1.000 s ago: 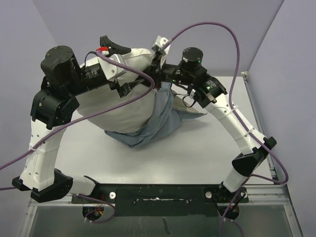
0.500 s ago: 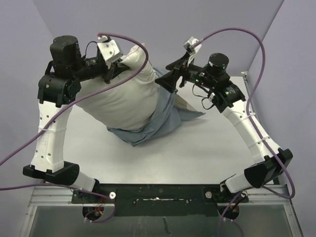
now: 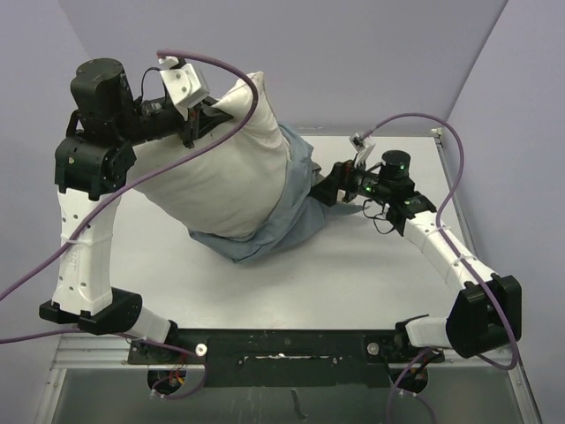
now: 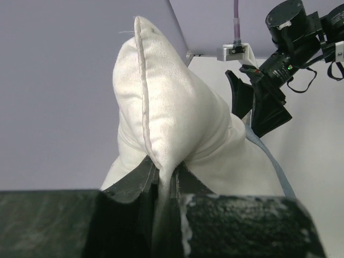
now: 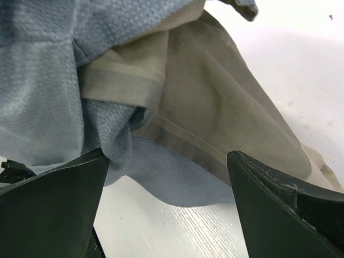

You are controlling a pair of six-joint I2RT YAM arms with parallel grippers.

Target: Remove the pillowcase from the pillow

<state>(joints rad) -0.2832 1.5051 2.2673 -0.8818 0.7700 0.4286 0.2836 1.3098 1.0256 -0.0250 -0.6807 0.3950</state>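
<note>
- The right gripper (image 3: 325, 190) has dropped since half a second ago. It was raised at about 1 o'clock from the pillow (image 3: 229, 181). It now sits low at the pillow's 3 o'clock, against the bunched pillowcase (image 3: 296, 212).
- Its jaws are spread wide. In the right wrist view the right gripper (image 5: 167, 156) faces the pillowcase (image 5: 215, 107), and blue-grey and olive folds lie just ahead of the fingertips with nothing clamped.
- A second ago both grippers were close together over the pillow's top, and now they are well apart.
- The left gripper (image 3: 210, 117) stays pinched on the pillow's upper corner. In the left wrist view the left gripper (image 4: 164, 177) nips the seam of the pillow (image 4: 172, 107). The pillow stands more upright than before.
- The pillowcase wraps the pillow's lower end from 3 to 6 o'clock. Its blue-grey reverse faces out, and it sags onto the white table (image 3: 371, 274).
- A purple cable (image 3: 231, 132) crosses the upper part of the pillow in the top view.
- The right arm's black fingers cover part of the fabric edge.
- From the left wrist, a thin blue strip of the pillowcase (image 4: 269, 156) shows below the right gripper (image 4: 258, 102).
</note>
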